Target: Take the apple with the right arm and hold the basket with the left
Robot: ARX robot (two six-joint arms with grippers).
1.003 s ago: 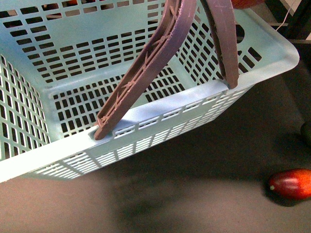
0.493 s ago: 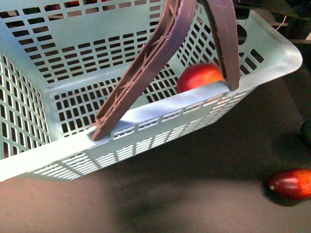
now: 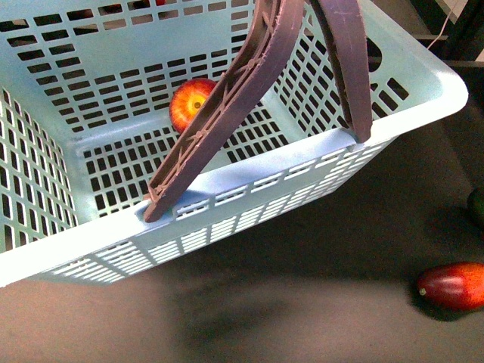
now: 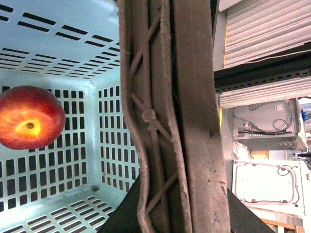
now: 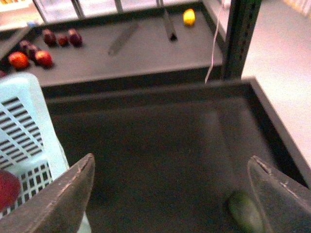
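The apple (image 3: 190, 102) lies inside the basket (image 3: 249, 162), at 11 o'clock in the front view, partly behind a raised handle (image 3: 227, 106). The right claw (image 5: 171, 160) gapes wide, holding nothing; the left claw's state cannot be told.

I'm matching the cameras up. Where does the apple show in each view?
Front: the apple is inside the basket, upper middle, partly behind a handle.
Left wrist: the apple is inside the basket, against its lattice, apart from the handle.
Right wrist: not surely there; a red shape, cut off by the picture's edge beside the basket, may be it.
Shared landmark: the basket, in all three.
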